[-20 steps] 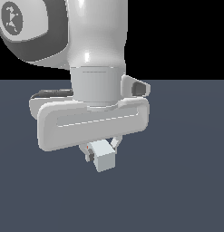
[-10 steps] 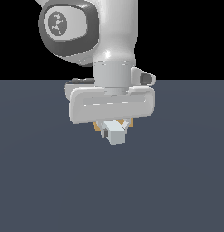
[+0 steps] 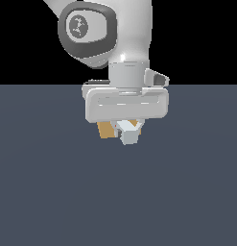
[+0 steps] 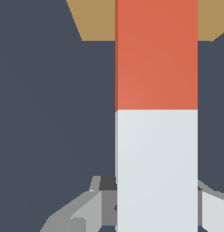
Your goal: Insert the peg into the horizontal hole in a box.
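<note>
1. Exterior view: the arm hangs low over the dark counter (image 3: 53,192). Its fingers (image 3: 128,129) are closed on the peg (image 3: 129,136), whose pale end faces the camera. The tan box (image 3: 106,129) shows just behind, toward the exterior view's left, mostly hidden by the hand.
2. Wrist view: the peg (image 4: 156,113) runs from between the fingers (image 4: 81,213), white half near them, orange-red half reaching the box (image 4: 93,20). Whether the tip touches the box, and the hole itself, cannot be made out.
</note>
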`<state>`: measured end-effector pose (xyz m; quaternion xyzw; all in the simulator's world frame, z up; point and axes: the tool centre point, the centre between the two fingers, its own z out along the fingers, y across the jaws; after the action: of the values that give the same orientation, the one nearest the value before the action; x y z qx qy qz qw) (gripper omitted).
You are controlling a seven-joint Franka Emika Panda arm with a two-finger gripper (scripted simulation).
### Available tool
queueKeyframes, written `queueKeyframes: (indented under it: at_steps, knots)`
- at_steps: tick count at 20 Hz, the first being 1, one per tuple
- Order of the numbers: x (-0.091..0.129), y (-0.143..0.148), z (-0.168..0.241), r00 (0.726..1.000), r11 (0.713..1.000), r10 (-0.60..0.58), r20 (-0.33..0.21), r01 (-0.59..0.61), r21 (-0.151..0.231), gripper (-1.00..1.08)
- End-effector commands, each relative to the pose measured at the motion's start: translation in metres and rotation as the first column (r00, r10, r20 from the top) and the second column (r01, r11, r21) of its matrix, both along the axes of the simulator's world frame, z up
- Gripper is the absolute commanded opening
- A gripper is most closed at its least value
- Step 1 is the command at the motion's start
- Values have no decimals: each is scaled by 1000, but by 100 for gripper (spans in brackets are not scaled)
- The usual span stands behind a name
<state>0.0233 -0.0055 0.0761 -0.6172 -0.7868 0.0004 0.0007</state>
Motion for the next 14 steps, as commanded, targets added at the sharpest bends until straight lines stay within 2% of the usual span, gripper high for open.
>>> queueKeyframes:
  at_steps: [1, 14]
  knots:
    - [2, 1, 1, 1000, 1000, -6, 2, 6, 0, -100]
    - [0, -1, -1, 1000, 1000, -3, -2, 3, 0, -100]
